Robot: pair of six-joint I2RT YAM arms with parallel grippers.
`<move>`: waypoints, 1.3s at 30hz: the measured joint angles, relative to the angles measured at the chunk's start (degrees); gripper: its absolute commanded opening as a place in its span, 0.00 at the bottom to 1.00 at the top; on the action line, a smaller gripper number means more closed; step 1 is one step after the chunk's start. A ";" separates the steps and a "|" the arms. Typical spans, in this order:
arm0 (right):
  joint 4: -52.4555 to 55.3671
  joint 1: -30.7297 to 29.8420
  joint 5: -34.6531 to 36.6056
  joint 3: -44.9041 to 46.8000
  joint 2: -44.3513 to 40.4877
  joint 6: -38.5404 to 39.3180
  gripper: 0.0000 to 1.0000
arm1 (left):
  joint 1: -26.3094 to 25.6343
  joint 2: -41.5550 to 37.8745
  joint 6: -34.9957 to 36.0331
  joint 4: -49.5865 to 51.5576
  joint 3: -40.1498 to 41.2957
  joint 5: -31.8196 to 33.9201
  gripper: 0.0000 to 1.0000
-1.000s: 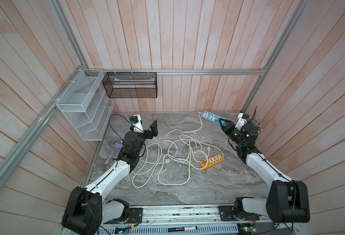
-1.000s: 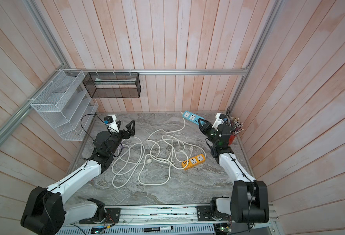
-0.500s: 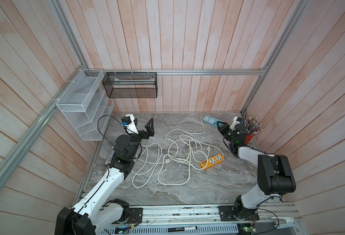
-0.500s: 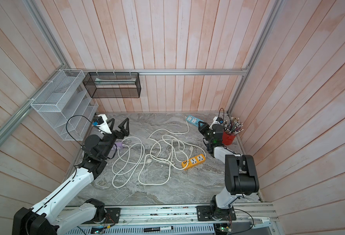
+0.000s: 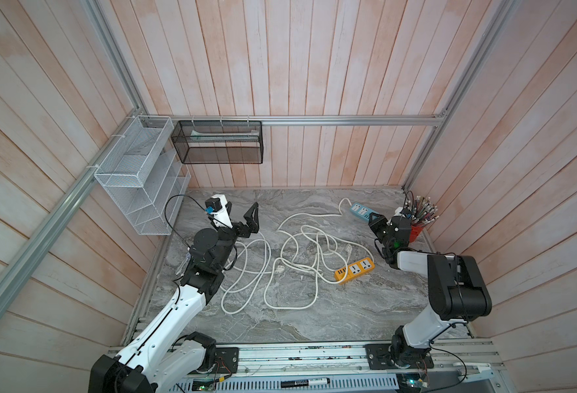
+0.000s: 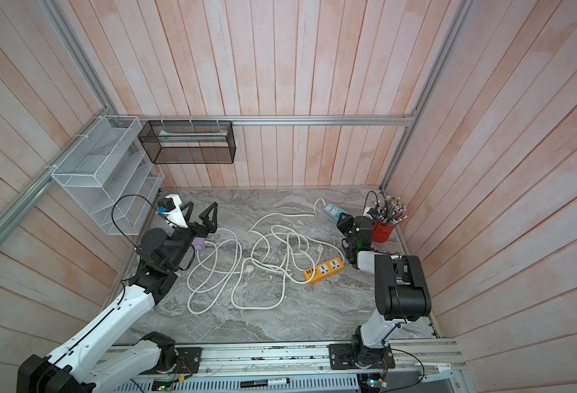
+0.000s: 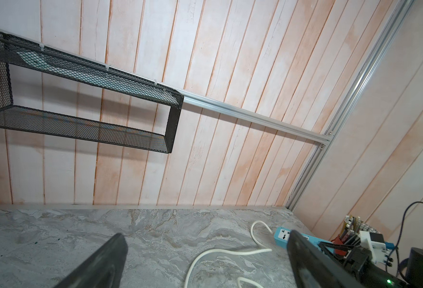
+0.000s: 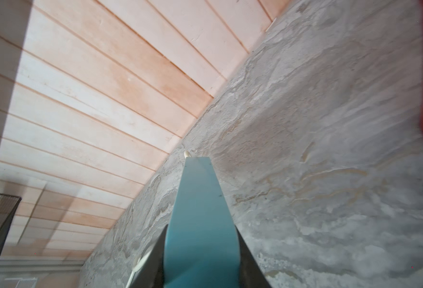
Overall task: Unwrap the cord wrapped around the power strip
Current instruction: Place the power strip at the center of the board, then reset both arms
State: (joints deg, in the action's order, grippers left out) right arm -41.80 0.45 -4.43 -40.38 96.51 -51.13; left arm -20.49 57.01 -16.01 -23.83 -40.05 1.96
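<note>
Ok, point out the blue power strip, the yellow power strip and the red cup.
blue power strip (image 5: 360, 209): in a top view, socket face.
yellow power strip (image 5: 355, 269): in a top view, socket face.
red cup (image 6: 382, 234): in a top view, side wall.

Both top views: high overhead, whole table (image 5: 314, 326). Left wrist: low, facing back wall (image 7: 205, 124). Right wrist: close on blue power strip (image 8: 200, 219), shared with left wrist (image 7: 284, 234).
</note>
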 measured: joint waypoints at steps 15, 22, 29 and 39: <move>1.55 1.66 0.59 3.78 4.83 -1.88 0.97 | 0.00 -0.98 1.01 1.55 1.64 1.22 1.00; 3.89 2.78 0.35 5.35 1.79 -0.70 0.98 | 0.02 -2.05 1.40 2.40 2.21 2.64 1.00; 9.01 3.13 0.74 7.02 -10.78 3.96 0.98 | 0.37 -3.87 1.46 5.88 2.23 7.72 1.00; 16.46 3.15 5.40 5.40 -25.77 18.51 0.98 | 2.40 -1.99 1.73 9.55 3.93 18.16 1.00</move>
State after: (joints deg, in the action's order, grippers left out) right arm -25.34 3.60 0.97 -34.98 70.74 -32.62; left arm -18.09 55.02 -14.28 -14.28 -36.12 20.12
